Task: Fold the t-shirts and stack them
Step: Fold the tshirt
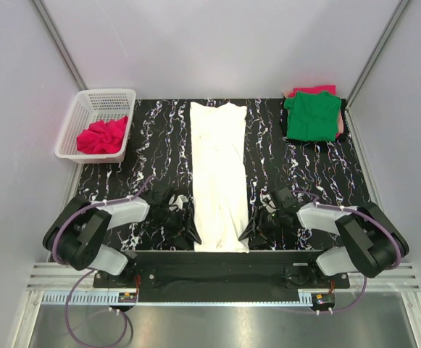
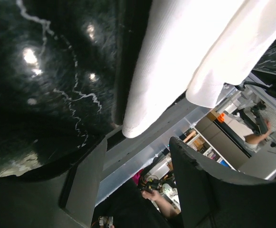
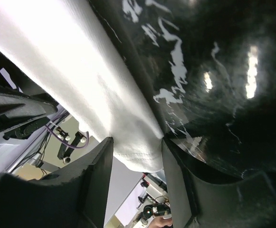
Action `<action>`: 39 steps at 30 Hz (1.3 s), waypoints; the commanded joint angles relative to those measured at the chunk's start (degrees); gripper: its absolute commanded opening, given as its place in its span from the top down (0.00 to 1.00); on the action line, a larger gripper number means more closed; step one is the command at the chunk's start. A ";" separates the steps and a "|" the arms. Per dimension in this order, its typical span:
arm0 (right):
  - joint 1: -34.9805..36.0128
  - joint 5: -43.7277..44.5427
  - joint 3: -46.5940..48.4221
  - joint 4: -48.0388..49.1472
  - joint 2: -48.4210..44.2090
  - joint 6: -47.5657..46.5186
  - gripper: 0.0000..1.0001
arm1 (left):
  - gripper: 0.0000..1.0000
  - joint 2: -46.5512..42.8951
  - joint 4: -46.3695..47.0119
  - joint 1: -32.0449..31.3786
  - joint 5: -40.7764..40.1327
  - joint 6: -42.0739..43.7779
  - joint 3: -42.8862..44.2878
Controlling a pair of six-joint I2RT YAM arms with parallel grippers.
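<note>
White cotton is what you are working: the white t-shirt (image 1: 217, 174) lies as a long narrow strip down the middle of the tabletop (image 1: 152, 145), collar at the far end, hem hanging just over the near edge. Expect it to be light, limp and prone to sliding on the glossy surface, so pinch through all layers at the two hem corners and lift both together.

Your left gripper (image 2: 137, 156) is released and empty, with the hem corner just beyond its fingertips. Your right gripper (image 3: 137, 141) is also spread, the other hem corner sitting at its gap, not pinched.

Far right, a folded green t-shirt (image 1: 313, 116) rests on pinkish-red cloth (image 1: 313, 90). Far left, a crumpled pinkish-red t-shirt (image 1: 103, 135) waits in the white basket (image 1: 98, 101).
</note>
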 commanded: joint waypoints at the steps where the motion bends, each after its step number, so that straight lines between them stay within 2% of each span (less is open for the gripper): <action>1: 0.71 6.90 -3.64 -2.68 -0.99 -1.86 0.47 | 0.37 3.12 5.58 -0.19 -3.02 1.12 -0.98; 10: 0.71 7.78 -5.05 -2.51 -1.69 -2.12 0.48 | 0.38 2.95 10.50 -0.19 -3.90 -0.28 -4.93; 15: 0.71 7.43 -5.22 -0.40 0.77 -2.65 0.47 | 0.42 1.55 14.19 -0.19 -4.51 -2.04 -8.53; 22: 0.89 6.81 -5.31 3.73 4.02 -1.94 0.47 | 0.42 0.40 17.71 -0.19 -5.92 -4.24 -11.35; 35: 1.15 7.69 -6.54 4.09 3.23 -1.85 0.48 | 0.41 6.20 22.20 -0.28 -5.92 -4.32 -12.05; 39: 1.15 7.69 -6.80 4.09 3.58 -1.94 0.55 | 0.46 6.91 23.60 -0.28 -5.30 -3.89 -12.14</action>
